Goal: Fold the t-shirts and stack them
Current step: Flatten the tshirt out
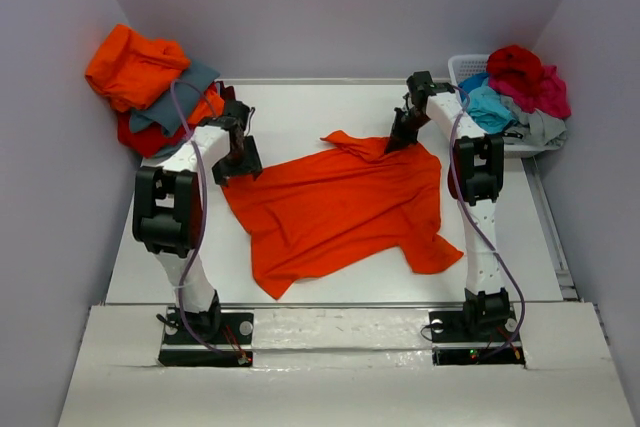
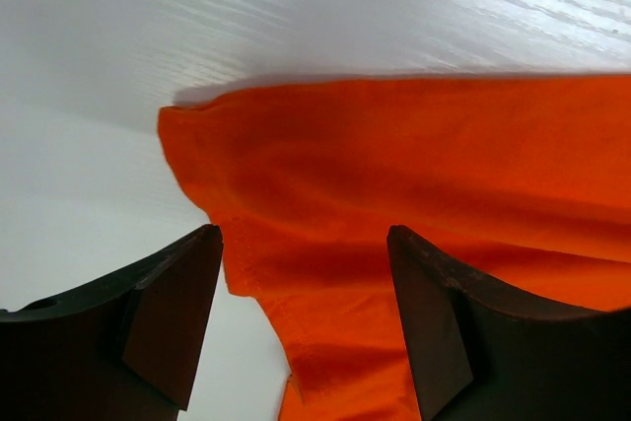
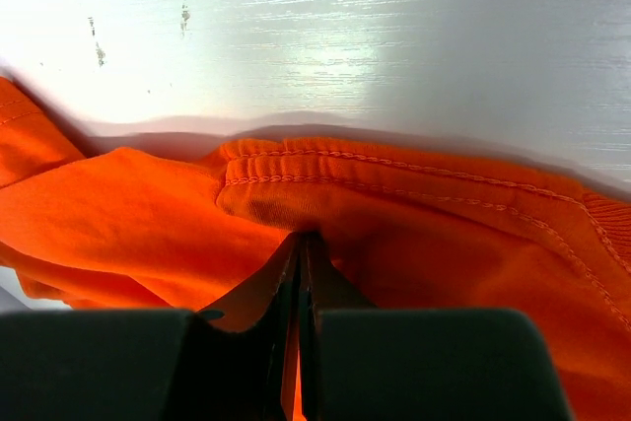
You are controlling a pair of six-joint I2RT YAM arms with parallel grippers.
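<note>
An orange-red t-shirt (image 1: 335,207) lies spread and wrinkled on the middle of the white table. My left gripper (image 1: 236,162) is open at the shirt's far left corner, its fingers (image 2: 173,308) standing either side of the cloth edge (image 2: 325,204). My right gripper (image 1: 403,133) is shut on the shirt's far right hemmed edge (image 3: 394,194), with cloth pinched between the fingertips. A pile of t-shirts (image 1: 150,82), orange, grey and red, sits at the far left corner. More t-shirts (image 1: 515,87), red, turquoise, crimson and grey, fill a basket at the far right.
The white slatted basket (image 1: 462,67) stands at the far right corner by the right wall. The table (image 1: 300,107) is enclosed by grey walls on three sides. A raised white ledge (image 1: 330,322) runs along the near edge between the arm bases.
</note>
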